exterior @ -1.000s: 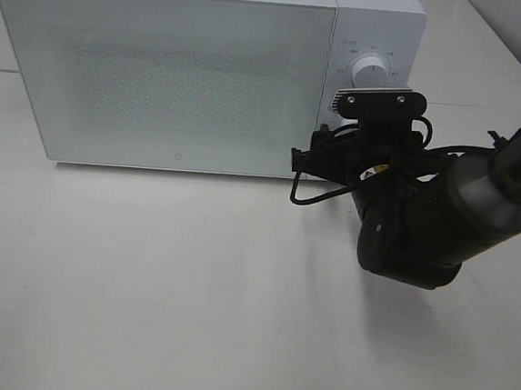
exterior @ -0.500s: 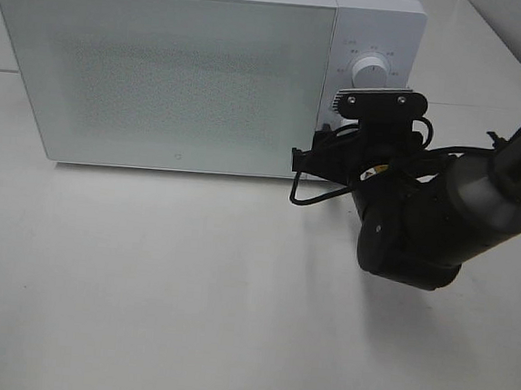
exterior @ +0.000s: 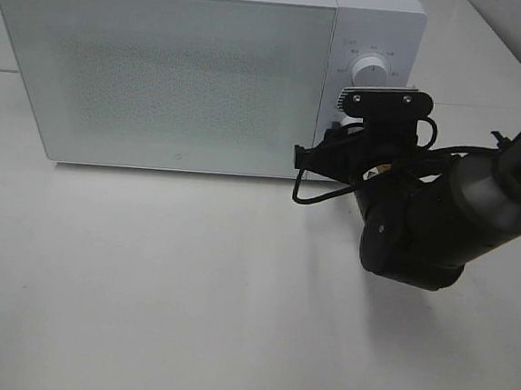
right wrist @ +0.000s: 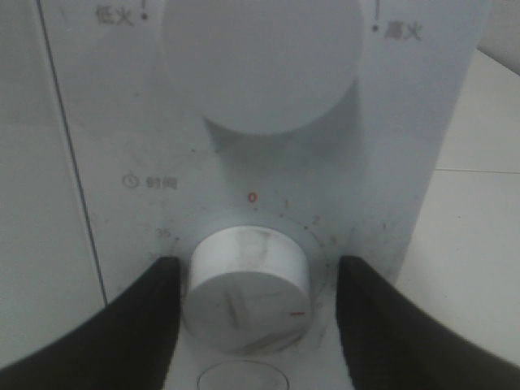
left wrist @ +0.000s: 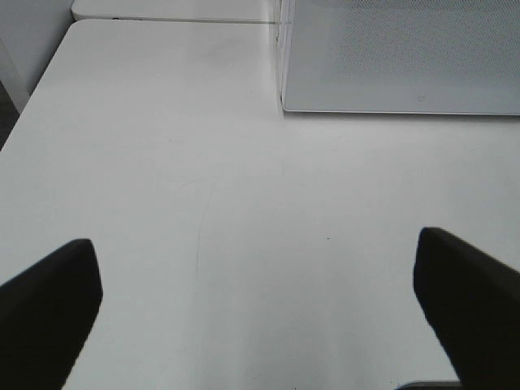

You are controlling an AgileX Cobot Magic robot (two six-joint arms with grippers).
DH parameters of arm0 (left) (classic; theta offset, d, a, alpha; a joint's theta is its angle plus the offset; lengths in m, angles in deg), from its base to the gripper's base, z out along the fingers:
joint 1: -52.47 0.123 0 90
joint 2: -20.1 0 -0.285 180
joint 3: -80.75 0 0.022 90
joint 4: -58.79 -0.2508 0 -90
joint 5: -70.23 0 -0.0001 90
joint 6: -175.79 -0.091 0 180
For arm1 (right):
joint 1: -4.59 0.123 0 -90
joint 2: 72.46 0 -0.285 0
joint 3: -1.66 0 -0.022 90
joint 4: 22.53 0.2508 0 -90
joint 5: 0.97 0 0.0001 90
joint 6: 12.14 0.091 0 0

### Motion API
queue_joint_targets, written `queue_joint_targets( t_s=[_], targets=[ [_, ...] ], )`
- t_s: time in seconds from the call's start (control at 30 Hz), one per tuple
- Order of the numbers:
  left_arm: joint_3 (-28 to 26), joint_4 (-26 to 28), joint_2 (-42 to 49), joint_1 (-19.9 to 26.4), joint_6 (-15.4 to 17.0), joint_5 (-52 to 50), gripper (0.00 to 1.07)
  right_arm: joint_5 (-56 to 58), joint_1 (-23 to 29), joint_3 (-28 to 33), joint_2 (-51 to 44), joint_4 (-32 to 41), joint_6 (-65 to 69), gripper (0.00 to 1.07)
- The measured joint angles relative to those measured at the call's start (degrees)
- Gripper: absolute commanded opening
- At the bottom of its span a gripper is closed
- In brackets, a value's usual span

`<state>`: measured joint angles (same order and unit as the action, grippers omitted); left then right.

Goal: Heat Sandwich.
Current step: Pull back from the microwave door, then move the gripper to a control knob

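Observation:
The sandwich is out of view. The white microwave [exterior: 189, 70] stands at the back of the table with its door shut. My right arm [exterior: 422, 227] reaches up to its control panel. In the right wrist view my right gripper [right wrist: 252, 313] straddles the lower timer knob [right wrist: 248, 296], one dark finger on each side. The jaws are open, with a narrow gap showing beside the knob. The larger power knob [right wrist: 264, 57] sits above it. My left gripper [left wrist: 256, 252] hovers open over bare table, with nothing between its fingers.
The microwave's front lower corner [left wrist: 284, 106] lies ahead of the left gripper. The white table [exterior: 143, 285] stretches in front of the microwave. A table seam and edge [left wrist: 162, 20] run at the far left.
The right gripper's fingers have drawn closer together around the timer knob, and the right wrist has shifted very slightly. The left gripper has not moved.

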<state>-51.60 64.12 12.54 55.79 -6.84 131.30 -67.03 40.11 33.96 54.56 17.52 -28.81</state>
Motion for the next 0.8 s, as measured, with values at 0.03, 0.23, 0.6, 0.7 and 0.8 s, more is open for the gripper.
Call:
queue_joint_targets(
  t_s=[0.03,0.23,0.6,0.7,0.8],
  targets=[
    [0.0,0.0,0.0,0.0,0.0,0.0,1.0,0.2,0.0,0.0,0.0,-0.5,0.4,0.3],
    [0.0,0.0,0.0,0.0,0.0,0.0,1.0,0.3,0.0,0.0,0.0,-0.5,0.7,0.05],
    [0.0,0.0,0.0,0.0,0.0,0.0,1.0,0.3,0.0,0.0,0.0,-0.5,1.4,0.03],
    [0.0,0.0,0.0,0.0,0.0,0.0,1.0,0.2,0.0,0.0,0.0,-0.5,1.9,0.04],
    [0.0,0.0,0.0,0.0,0.0,0.0,1.0,0.0,0.0,0.0,0.0,-0.6,3.6,0.04]
  ],
)
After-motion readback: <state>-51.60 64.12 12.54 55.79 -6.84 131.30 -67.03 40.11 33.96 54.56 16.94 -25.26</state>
